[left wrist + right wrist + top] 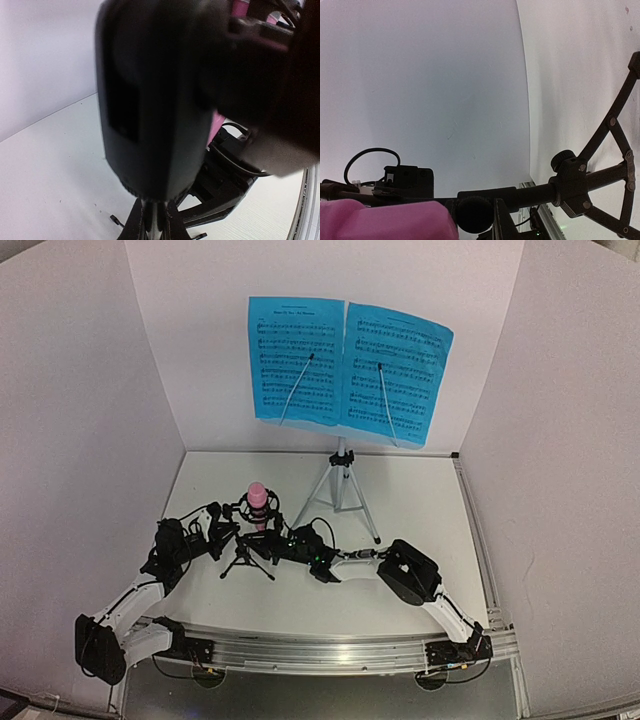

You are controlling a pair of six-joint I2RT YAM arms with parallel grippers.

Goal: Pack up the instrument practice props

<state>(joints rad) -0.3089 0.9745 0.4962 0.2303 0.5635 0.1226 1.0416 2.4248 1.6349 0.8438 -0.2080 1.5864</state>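
Observation:
The pink microphone (257, 497) stands upright in the ring mount of the small black tripod mic stand (248, 562) at the table's front left. My left gripper (228, 528) is against the mount's left side. In the left wrist view the stand's black body (155, 100) covers the upper middle, and the fingertips show at the bottom edge. My right gripper (283, 540) reaches in from the right. Its fingers (506, 222) close round the stand's knob (472, 214) below the microphone (380, 220). Two blue music sheets (295, 360) (395, 375) rest on the silver-tripod stand (342, 490) at the back.
White walls enclose the table on the left, back and right. A metal rail (330, 650) runs along the near edge, with both arm bases on it. The silver stand's legs spread just behind and to the right of the mic stand.

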